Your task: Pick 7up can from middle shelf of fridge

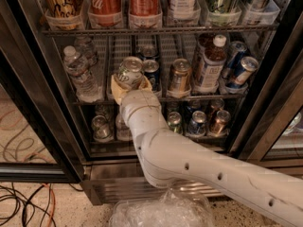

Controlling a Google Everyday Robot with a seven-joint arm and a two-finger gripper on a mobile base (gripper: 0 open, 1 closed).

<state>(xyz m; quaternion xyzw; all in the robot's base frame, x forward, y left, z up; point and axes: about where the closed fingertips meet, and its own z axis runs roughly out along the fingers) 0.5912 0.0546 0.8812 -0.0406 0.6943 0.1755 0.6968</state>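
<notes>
The 7up can (129,74), pale green-white with a silver top, sits tilted between the tan fingers (116,86) of my gripper (130,82). The gripper is shut on the can. It holds the can at the front of the middle shelf (163,99), a wire rack in the fridge (33,103), left of centre. My white arm (189,169) reaches up to it from the lower right and hides part of the lower rack.
On the middle shelf stand a water bottle (78,74), a blue can (151,72), a brown can (180,75), a white-capped bottle (210,65) and tilted blue cans (241,70). Red cans (106,1) stand above, several cans (196,122) below. A plastic bag (161,212) and cables (23,207) lie on the floor.
</notes>
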